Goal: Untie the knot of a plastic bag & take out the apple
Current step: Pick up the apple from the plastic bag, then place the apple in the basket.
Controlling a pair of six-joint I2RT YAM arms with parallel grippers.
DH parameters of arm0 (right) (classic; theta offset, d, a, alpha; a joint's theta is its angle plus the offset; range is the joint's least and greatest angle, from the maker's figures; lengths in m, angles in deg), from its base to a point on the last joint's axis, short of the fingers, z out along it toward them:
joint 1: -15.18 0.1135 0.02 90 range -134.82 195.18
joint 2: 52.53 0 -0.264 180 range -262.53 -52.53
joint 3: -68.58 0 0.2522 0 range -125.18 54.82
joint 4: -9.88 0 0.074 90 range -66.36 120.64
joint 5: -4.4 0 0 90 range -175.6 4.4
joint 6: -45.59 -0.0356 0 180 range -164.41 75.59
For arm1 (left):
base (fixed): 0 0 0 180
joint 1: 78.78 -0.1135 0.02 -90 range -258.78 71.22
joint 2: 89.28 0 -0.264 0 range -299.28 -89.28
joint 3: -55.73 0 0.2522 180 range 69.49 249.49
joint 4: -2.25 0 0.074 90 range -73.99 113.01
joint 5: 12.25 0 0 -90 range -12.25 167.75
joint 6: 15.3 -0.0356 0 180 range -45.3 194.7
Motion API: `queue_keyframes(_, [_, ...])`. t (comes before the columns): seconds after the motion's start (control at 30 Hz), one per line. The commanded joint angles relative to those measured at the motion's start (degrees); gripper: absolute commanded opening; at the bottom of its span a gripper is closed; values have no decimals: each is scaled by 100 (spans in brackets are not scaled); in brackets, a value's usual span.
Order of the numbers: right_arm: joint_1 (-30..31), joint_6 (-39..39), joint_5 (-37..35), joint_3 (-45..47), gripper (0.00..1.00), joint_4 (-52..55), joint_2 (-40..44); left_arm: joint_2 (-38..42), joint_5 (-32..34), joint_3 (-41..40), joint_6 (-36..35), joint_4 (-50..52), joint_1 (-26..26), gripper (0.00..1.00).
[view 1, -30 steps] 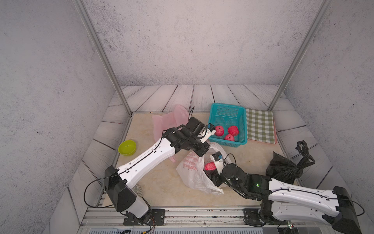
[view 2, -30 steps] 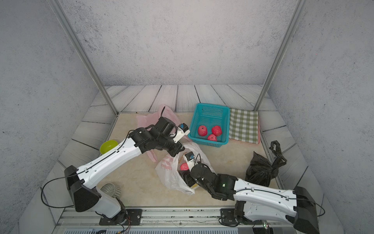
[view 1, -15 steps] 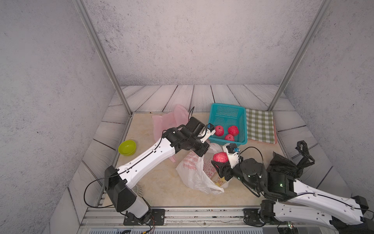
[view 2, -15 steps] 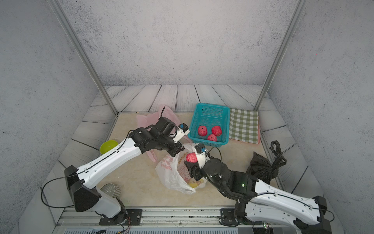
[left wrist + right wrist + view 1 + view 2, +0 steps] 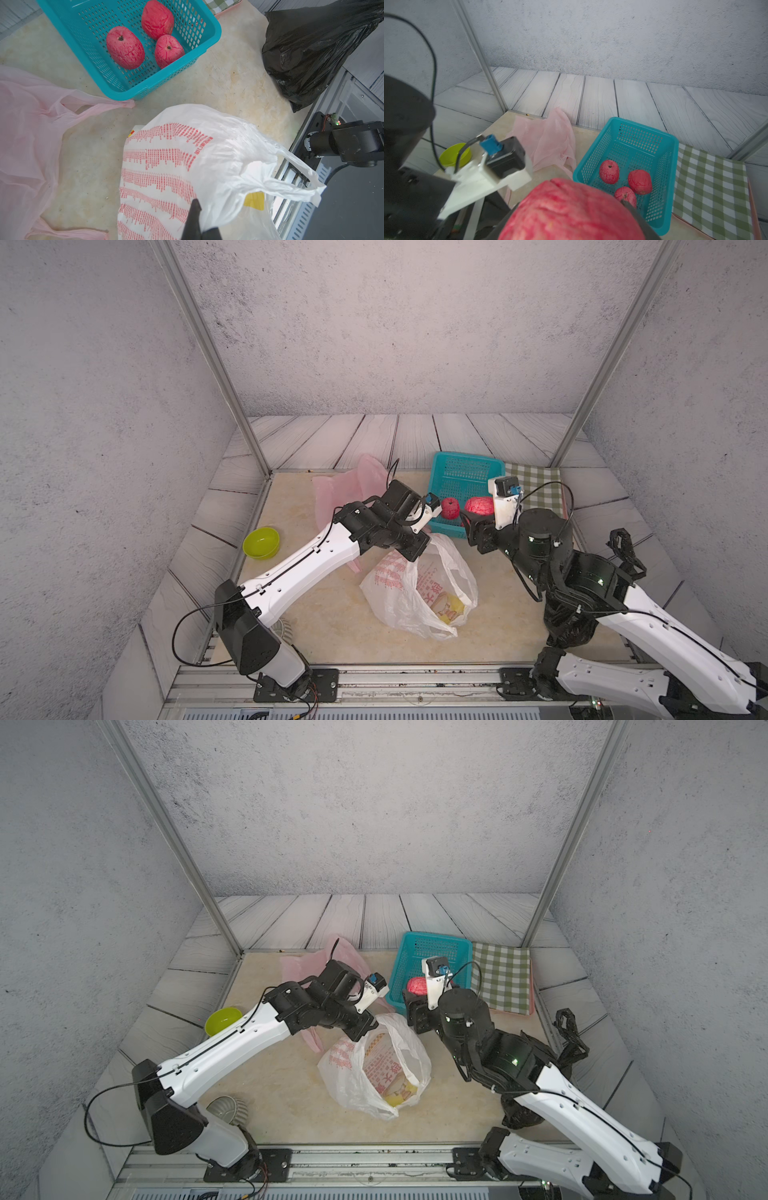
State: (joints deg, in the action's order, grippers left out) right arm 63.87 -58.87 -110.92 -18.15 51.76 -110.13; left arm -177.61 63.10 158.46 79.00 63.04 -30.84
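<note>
The apple (image 5: pixel 571 209) is blurred and cut off at the edge of the right wrist view, the right arm (image 5: pixel 536 539) hides most of the black bag (image 5: pixel 569 630) and the near right corner of the basket (image 5: pixel 459 477) in both top views, and the print on the white plastic bag (image 5: pixel 415 585) is too small to read.

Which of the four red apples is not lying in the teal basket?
The apple gripped in the right claw; the other three lie loose on the floor of the basket.

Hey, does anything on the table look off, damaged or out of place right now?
Mainly the fruit: the apples in the teal basket have wrinkled, cracked-looking skin, and so does the apple in the right claw. A pink bag lies crumpled beside the basket. Nothing spilled.
</note>
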Motion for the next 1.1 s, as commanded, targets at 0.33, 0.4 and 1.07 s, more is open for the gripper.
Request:
queue_keyframes(0.33, [-2709,-521,1697,-1015,61,-665,-2392,53,-97,-24,-22,23,-59,0])
queue_keyframes(0.4, [-2985,-682,1832,-972,61,-815,-2831,70,-108,-29,-4,4,-75,0])
queue_keyframes(1.07, [-3292,-590,2287,-2578,70,-266,-6233,163,-388,-64,119,-107,-226,0])
